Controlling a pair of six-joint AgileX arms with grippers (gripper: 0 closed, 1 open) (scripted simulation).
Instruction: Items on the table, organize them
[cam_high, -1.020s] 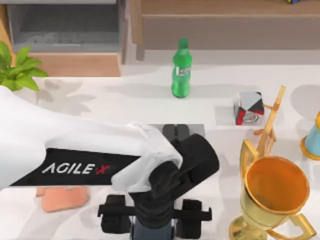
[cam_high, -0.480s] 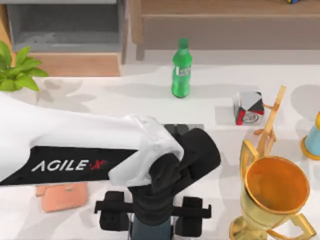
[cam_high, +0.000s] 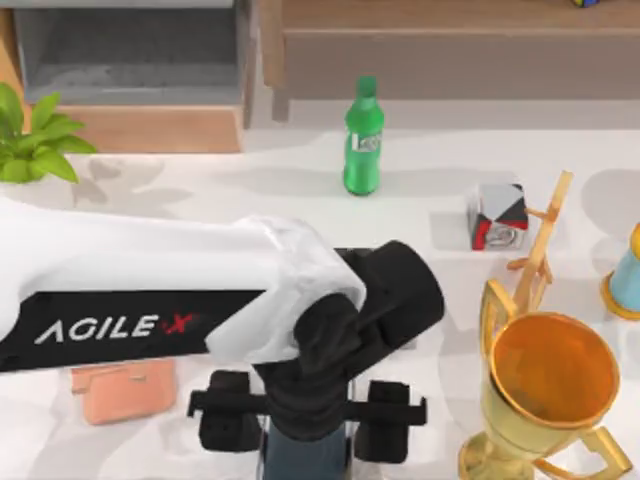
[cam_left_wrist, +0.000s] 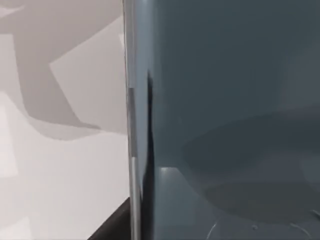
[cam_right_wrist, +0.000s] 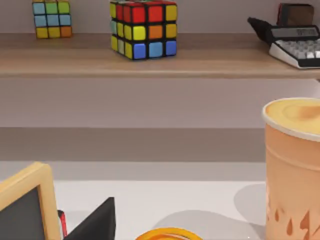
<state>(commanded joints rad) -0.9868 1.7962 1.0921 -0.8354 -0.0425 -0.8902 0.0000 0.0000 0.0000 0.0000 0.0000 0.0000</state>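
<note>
1. White glossy table. Brown wooden furniture runs along the far edge, and a green plant sits at the far left corner.
2. On the table: a green bottle mid-far, a red/white/black cube to its right, a wooden easel, a gold trophy at the near right, and a salmon pouch at the near left.
3. Right wrist view: shelf with two colour cubes and a calculator; an orange cup is close by.
4. Smartphone: slim, dark blue-grey, at the near edge around the middle. The left wrist view shows its flat face and thin side edge.
5. Left arm reaches in from the left edge, wrist pointing down. Left gripper has its fingers spread either side of the phone; I can't tell whether they are gripping it.
</note>
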